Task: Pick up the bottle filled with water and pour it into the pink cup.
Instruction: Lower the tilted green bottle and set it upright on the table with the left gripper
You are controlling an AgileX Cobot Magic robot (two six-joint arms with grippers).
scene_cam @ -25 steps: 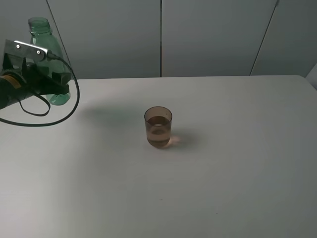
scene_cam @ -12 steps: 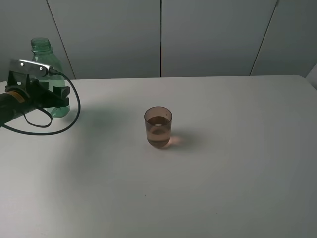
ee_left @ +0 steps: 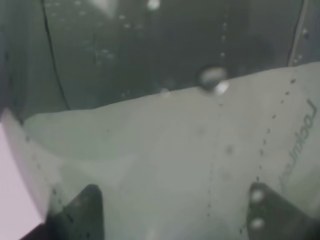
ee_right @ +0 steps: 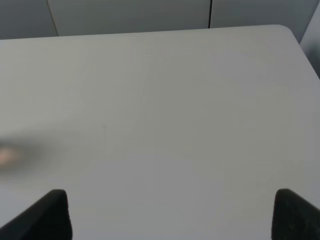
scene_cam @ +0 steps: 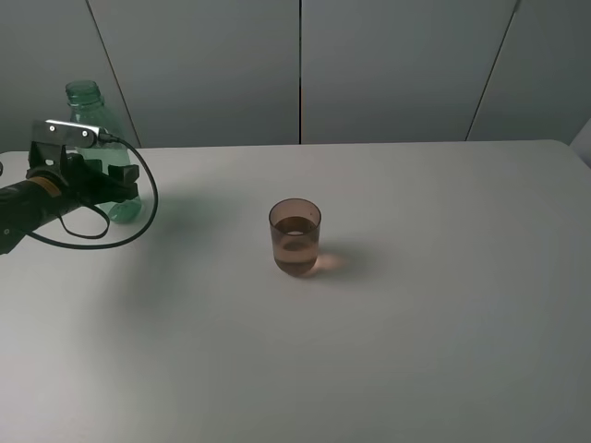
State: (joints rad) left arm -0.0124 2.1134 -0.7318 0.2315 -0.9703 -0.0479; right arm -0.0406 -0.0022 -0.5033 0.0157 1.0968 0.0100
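White tabletop (scene_cam: 425, 323) is stretching under me, with grey wall panels (scene_cam: 388, 69) standing behind its far edge. Taking the pink cup (scene_cam: 295, 236) as my marker, I am working well off to its left, near the table's back corner, where my left gripper (scene_cam: 118, 183) is clamping around the lower body of the green bottle (scene_cam: 90, 103), which is standing upright with its open neck rising above my wrist. My black cable (scene_cam: 120, 226) is looping down toward the table beside it. Through my left wrist camera the bottle (ee_left: 165, 125) is filling nearly everything, green and speckled with droplets, my fingers (ee_left: 82, 212) pressing at its sides. The pink cup itself is standing upright, with some liquid in it. My right gripper (ee_right: 170, 215) is hanging over bare table (ee_right: 165, 100), fingers spread wide and holding nothing.
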